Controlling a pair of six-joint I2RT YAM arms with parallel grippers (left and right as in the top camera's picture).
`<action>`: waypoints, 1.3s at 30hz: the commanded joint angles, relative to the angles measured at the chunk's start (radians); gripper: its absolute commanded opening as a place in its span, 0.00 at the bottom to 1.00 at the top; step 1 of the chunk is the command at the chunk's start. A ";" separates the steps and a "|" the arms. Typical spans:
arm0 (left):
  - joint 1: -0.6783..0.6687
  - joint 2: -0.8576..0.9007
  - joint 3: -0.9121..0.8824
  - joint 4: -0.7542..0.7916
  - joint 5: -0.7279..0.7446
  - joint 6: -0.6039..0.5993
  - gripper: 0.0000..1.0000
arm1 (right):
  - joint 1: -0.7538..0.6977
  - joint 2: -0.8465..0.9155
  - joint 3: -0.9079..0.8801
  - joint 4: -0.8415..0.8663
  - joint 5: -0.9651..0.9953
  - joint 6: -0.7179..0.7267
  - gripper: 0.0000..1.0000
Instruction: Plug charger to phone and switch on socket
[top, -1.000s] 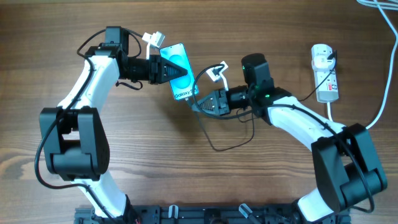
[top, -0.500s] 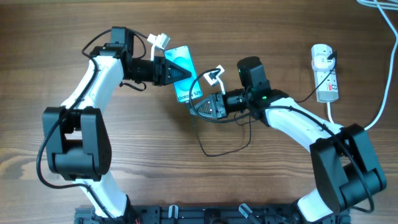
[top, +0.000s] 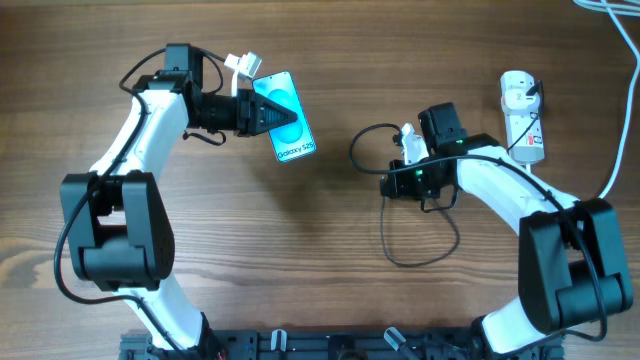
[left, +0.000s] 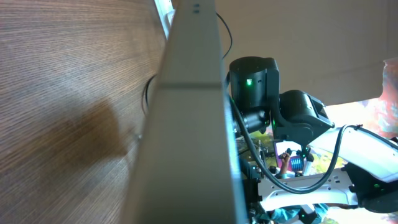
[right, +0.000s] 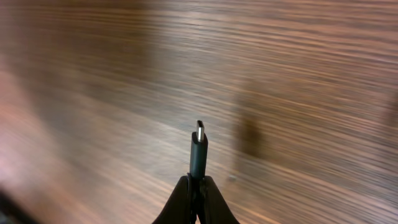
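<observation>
**Right gripper and left gripper, each closed on a task object.**

- **Right gripper.** It is pinched shut on the charger, just behind the connector tip. The tip stands straight out between the fingertips, above the bare wooden surface.
- **Charger cable.** Slack cable lies in one loop beside the right wrist and a second loop below it. Whether the far plug is seated in the socket cannot be told.
- **Left gripper.** It is closed across the phone and holds it off the surface with the teal screen facing up. The end with the Galaxy S25 lettering points toward the right arm. In the left wrist view the phone appears edge-on.
- **Task state.** Connector and phone are well apart, so insertion is not yet done. The socket lies at the far right edge, with no gripper near it.

**Hazards, as judged from this moment**
- **Misalignment.** The thin connector may meet the phone's edge off-axis, because the port is not visible in either wrist view.
- **Slipping grip.** A short pinch lets the tip pivot or slide back under insertion force.
- **Phone rotation.** The phone may turn in its grip when pushed.
- **Cable snag.** The loose loops may catch on the right wrist and drag the tip aside.
</observation>
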 joint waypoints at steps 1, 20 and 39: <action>0.003 -0.025 -0.003 0.002 0.031 -0.003 0.04 | 0.009 -0.012 0.004 -0.035 0.177 -0.011 0.04; 0.003 -0.025 -0.003 0.002 0.024 -0.003 0.04 | 0.184 0.066 0.004 -0.095 0.301 0.080 0.14; 0.003 -0.025 -0.003 -0.002 0.005 -0.003 0.04 | 0.131 -0.005 0.005 -0.023 -0.079 -0.090 0.04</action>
